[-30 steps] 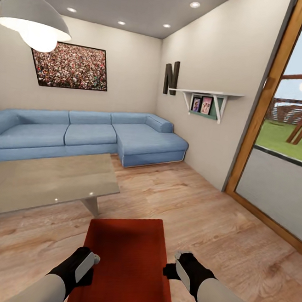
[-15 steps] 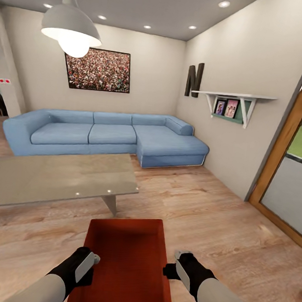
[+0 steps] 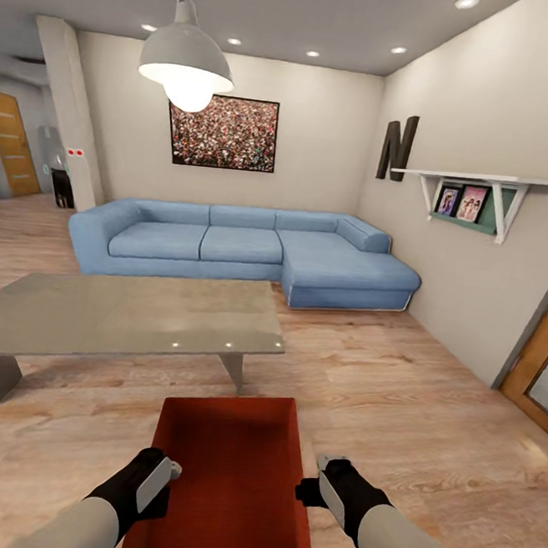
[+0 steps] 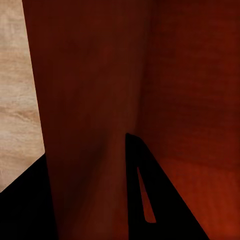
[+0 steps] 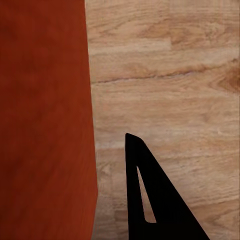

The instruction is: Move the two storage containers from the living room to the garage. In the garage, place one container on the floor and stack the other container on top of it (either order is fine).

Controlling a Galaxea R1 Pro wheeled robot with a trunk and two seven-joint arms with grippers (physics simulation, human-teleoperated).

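One orange-red storage container (image 3: 234,471) hangs low in front of me over the living room's wood-plank floor (image 3: 396,403), carried between both arms. My left gripper (image 3: 162,474) is clamped on its left wall and my right gripper (image 3: 314,489) on its right wall. In the left wrist view the container's wall (image 4: 100,100) runs between the two dark fingers (image 4: 150,200). From the right wrist camera, the container's outer wall (image 5: 45,115) is seen with one finger (image 5: 160,200) outside it; the other finger is hidden behind the wall.
A low grey coffee table (image 3: 128,314) stands just ahead to the left, with a blue corner sofa (image 3: 243,250) behind it. A pendant lamp (image 3: 187,60) hangs above. A wall shelf (image 3: 484,181) and a wooden door frame (image 3: 542,358) are on the right. A passage with a wooden door (image 3: 10,144) opens at far left.
The whole view has swung left: sofa, table and lamp slid rightward, the glass door nearly left the picture, and a passage appeared at left. Container and grippers kept their hold.
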